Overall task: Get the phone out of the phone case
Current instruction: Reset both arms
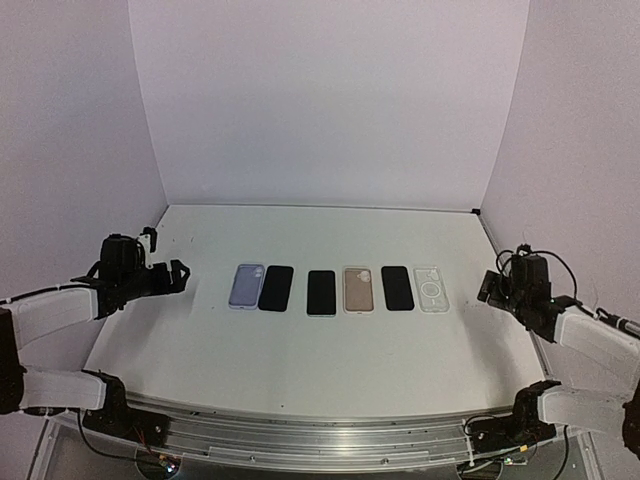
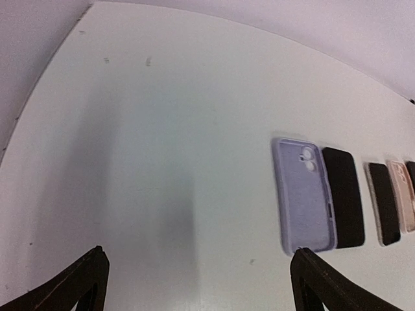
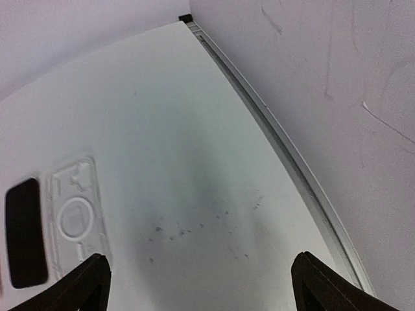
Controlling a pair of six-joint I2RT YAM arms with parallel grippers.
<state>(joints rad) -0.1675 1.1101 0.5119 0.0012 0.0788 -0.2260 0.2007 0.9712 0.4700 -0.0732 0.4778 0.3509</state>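
Six items lie in a row across the middle of the table: a lavender case point(image 1: 246, 286), a black phone point(image 1: 276, 288), a black phone in a light-rimmed case point(image 1: 321, 292), a tan case point(image 1: 358, 289), another black phone point(image 1: 397, 288) and a clear case point(image 1: 431, 289). My left gripper point(image 1: 180, 275) is open and empty, left of the row. In the left wrist view point(image 2: 198, 295) the lavender case point(image 2: 303, 194) lies by the right fingertip. My right gripper point(image 1: 487, 288) is open and empty, right of the clear case point(image 3: 74, 217).
The white table point(image 1: 320, 350) is walled at the back and both sides. A metal rail point(image 3: 292, 162) runs along the right wall. Small dark specks point(image 3: 194, 227) mark the table in front of the right gripper.
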